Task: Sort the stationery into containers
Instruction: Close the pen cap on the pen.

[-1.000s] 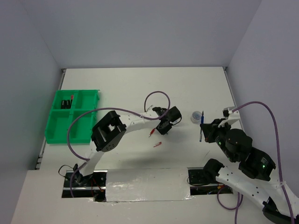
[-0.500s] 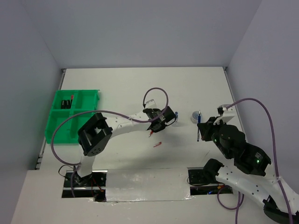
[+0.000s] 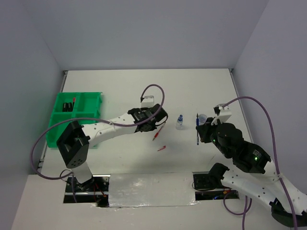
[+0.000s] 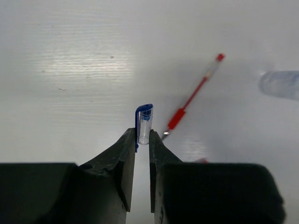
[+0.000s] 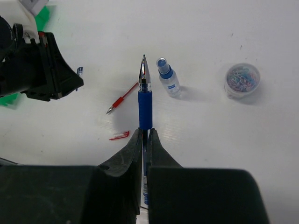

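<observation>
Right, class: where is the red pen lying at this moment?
In the top view the red pen lies on the table near the centre, just beside the left gripper, with the blue-capped bottle to its right.

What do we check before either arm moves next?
1. Left gripper shut on pen cap: ok.
2. Right gripper shut on blue pen: ok.
3. Cap fitted on blue pen: not ok, each is in a separate gripper.
4. Red pen and red cap sorted: not ok, both lie on the table.
5. Green tray has bare compartments: ok.
6. Bottle upright: cannot tell.
</observation>
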Controlling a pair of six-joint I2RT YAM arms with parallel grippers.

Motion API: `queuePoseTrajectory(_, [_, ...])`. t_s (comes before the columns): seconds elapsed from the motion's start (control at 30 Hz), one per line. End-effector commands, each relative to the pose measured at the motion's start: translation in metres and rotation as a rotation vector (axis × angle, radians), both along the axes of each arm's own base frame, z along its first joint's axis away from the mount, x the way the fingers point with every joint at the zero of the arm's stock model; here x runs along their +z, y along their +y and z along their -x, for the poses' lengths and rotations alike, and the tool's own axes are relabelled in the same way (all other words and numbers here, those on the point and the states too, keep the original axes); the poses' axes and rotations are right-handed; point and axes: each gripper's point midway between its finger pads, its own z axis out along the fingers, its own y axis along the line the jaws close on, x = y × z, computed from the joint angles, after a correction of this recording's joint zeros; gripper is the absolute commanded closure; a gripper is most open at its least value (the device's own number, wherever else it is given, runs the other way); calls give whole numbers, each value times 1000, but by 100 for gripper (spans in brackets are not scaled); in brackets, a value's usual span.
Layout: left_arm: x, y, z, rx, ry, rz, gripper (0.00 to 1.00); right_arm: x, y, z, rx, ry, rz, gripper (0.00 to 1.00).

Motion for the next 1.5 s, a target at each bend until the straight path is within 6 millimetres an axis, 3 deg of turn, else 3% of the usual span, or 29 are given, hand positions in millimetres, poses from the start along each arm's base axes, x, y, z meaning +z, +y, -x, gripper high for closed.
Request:
queuePoseTrajectory(0.0, [-30, 51, 17, -138, 119, -170, 100, 6, 7, -6, 9, -26, -19, 100])
queuePoseTrajectory(0.03, [-37, 55, 18, -150, 138, -159, 100, 5, 8, -7, 10, -26, -16, 100])
queuePoseTrajectory(0.07, [-28, 59, 7, -124, 107, -129, 100, 3, 9, -8, 12, -24, -12, 100])
queuePoseTrajectory(0.1, [-54, 66, 27, -174, 199, -120, 100, 5, 10, -9, 16, -28, -15, 100])
queuePoseTrajectory(0.13, [-56, 60, 23, -188, 180, -81, 100, 3, 12, -9, 24, -23, -9, 100])
queuePoseTrajectory(0.27, [-77, 70, 21, -174, 237, -123, 100, -3, 17, -11, 40, -2, 13, 100])
queuePoseTrajectory(0.6, [-125, 83, 34, -148, 349, -197, 100, -7, 17, -11, 41, -7, 21, 100])
queuePoseTrajectory(0.63, [-128, 85, 36, -142, 354, -203, 96, -8, 17, -11, 41, -5, 22, 100])
queuePoseTrajectory(0.7, [-130, 85, 37, -143, 358, -198, 86, -7, 17, -11, 44, -8, 20, 100])
queuePoseTrajectory(0.73, [-132, 85, 38, -142, 358, -189, 74, -6, 17, -12, 43, -9, 19, 100])
queuePoseTrajectory(0.83, [-127, 86, 39, -144, 340, -175, 55, -5, 17, -12, 41, -11, 20, 100])
queuePoseTrajectory(0.93, [-123, 88, 38, -152, 329, -185, 47, -5, 17, -12, 40, -13, 21, 100])
queuePoseTrajectory(1.2, [-128, 84, 40, -197, 372, -206, 46, -5, 15, -12, 34, -18, 18, 100])
queuePoseTrajectory(1.47, [-134, 93, 43, -149, 432, -267, 45, -4, 13, -10, 35, -24, 13, 100])
